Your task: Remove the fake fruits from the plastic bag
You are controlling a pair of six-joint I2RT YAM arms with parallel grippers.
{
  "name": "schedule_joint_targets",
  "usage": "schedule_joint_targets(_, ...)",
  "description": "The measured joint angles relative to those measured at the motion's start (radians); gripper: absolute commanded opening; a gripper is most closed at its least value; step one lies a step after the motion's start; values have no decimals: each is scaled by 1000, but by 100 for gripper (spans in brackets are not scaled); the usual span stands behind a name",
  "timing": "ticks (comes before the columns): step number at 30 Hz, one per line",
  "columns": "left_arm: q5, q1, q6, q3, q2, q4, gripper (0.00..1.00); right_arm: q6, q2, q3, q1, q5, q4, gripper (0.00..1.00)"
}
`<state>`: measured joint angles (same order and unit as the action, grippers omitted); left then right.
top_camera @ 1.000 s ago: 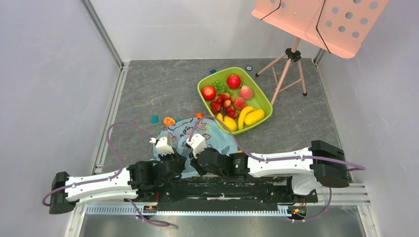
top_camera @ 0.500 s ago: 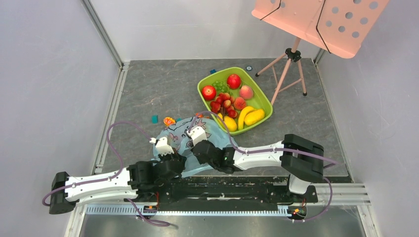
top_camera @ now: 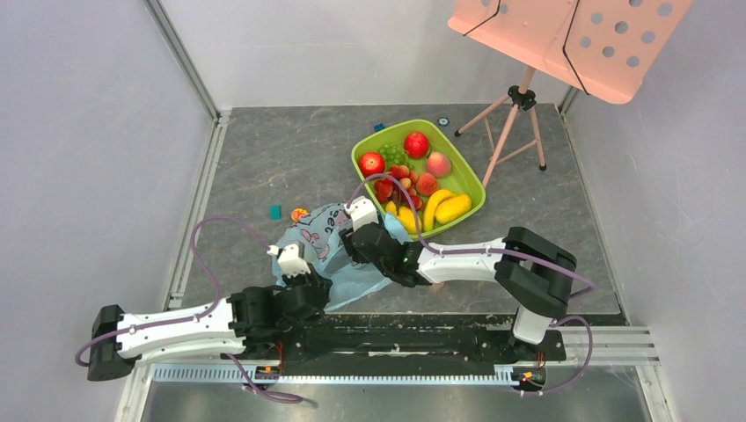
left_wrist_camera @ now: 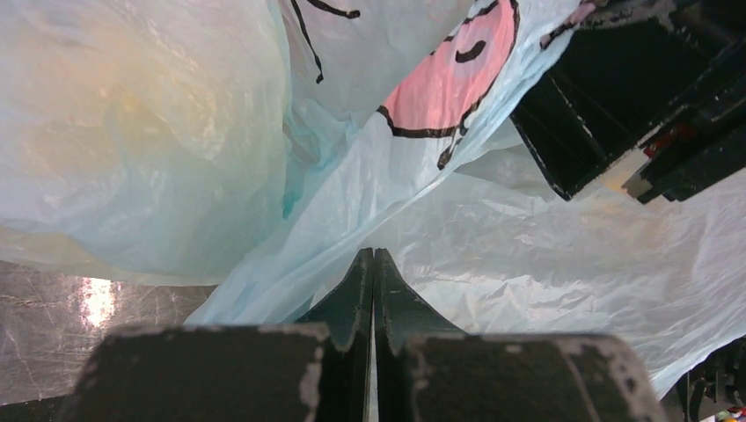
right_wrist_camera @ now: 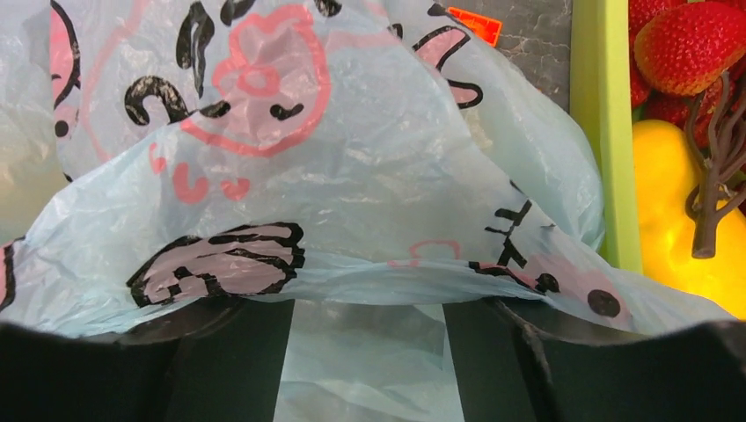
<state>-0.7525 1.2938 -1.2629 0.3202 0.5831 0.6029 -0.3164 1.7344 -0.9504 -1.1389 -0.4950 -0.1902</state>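
Note:
The light-blue plastic bag (top_camera: 324,239) with pink cartoon prints lies crumpled between my grippers. My left gripper (top_camera: 297,271) sits at its near-left edge. In the left wrist view its jaws (left_wrist_camera: 373,257) are pressed together, with bag (left_wrist_camera: 264,141) folds running to their tips. My right gripper (top_camera: 356,233) hovers over the bag's right side beside the green tray (top_camera: 468,178). Its fingers (right_wrist_camera: 237,352) stand wide apart, and bag film (right_wrist_camera: 290,158) is draped over them. The fake fruits (top_camera: 413,180) fill the tray; a strawberry (right_wrist_camera: 686,44) and a yellow piece (right_wrist_camera: 673,229) show close up. I cannot tell whether any fruit is inside the bag.
A pink music stand on a tripod (top_camera: 519,97) rises at the back right. Small coloured blocks (top_camera: 275,212) and an orange piece (top_camera: 299,214) lie left of the bag. Grey walls close in both sides. The tray rim (right_wrist_camera: 603,132) is right beside my right gripper.
My right gripper has moved away from the bases toward the tray and opened wide, and the bag has shifted with it. The left gripper has stayed put and shut.

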Motion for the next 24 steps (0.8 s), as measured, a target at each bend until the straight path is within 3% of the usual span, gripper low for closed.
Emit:
schedule_joint_targets(6,0,0,0,0,19,-9,2,13,45,-42,27,9,-26,76)
schedule_joint_targets(24,4,0,0,-11,45,-47,2,37,175,-199,147,64,-10,81)
